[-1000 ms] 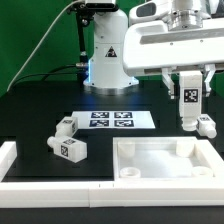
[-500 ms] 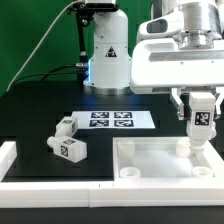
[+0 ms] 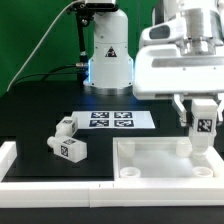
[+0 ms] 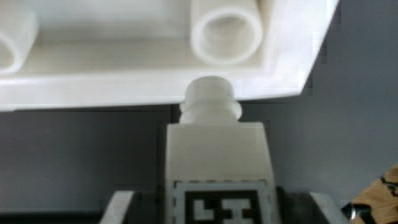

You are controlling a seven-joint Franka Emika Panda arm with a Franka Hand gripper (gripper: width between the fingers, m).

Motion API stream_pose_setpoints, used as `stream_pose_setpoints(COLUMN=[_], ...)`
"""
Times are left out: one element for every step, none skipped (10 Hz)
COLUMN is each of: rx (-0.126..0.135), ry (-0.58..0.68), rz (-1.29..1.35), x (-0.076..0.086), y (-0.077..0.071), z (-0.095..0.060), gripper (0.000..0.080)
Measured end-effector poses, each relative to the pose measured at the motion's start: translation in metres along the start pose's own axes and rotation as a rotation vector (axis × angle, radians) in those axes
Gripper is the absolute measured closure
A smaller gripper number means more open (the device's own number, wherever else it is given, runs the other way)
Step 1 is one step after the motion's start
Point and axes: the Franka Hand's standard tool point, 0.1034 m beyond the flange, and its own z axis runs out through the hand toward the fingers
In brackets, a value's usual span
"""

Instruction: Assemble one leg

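Observation:
My gripper is shut on a white tagged leg and holds it upright just above the near right corner of the large white rimmed panel. In the wrist view the leg fills the middle, its rounded peg tip pointing at the panel's edge close to a round corner hole. Two more legs lie on the black table at the exterior view's left: one in front and one behind it.
The marker board lies flat on the table behind the panel. The robot's white base stands at the back. A white rail runs along the table's front edge.
The gripper with the leg has moved toward the exterior view's right and lower, from above a spot behind the panel to just over its near right corner.

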Motion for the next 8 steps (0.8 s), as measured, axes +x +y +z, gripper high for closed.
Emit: stream_pose_setpoints(rx=[-0.001, -0.002, -0.002, -0.001, -0.001, -0.001, -0.003, -0.008], ry=[-0.008, -0.019, -0.021, -0.023, -0.026, -0.025, -0.027, -0.022], rz=[-0.007, -0.014, -0.015, -0.017, -0.019, -0.020, -0.021, -0.022], x=[-0.007, -0.015, -0.015, -0.017, -0.019, -0.019, -0.020, -0.022], y=[-0.003, -0.005, -0.005, -0.006, -0.008, -0.008, -0.006, -0.003], z=[0.007, 0.013, 0.014, 0.015, 0.016, 0.016, 0.017, 0.019], gripper=[0.0515, 0.0515, 0.0515, 0.0515, 0.0515, 0.0515, 0.0515, 0.0515])
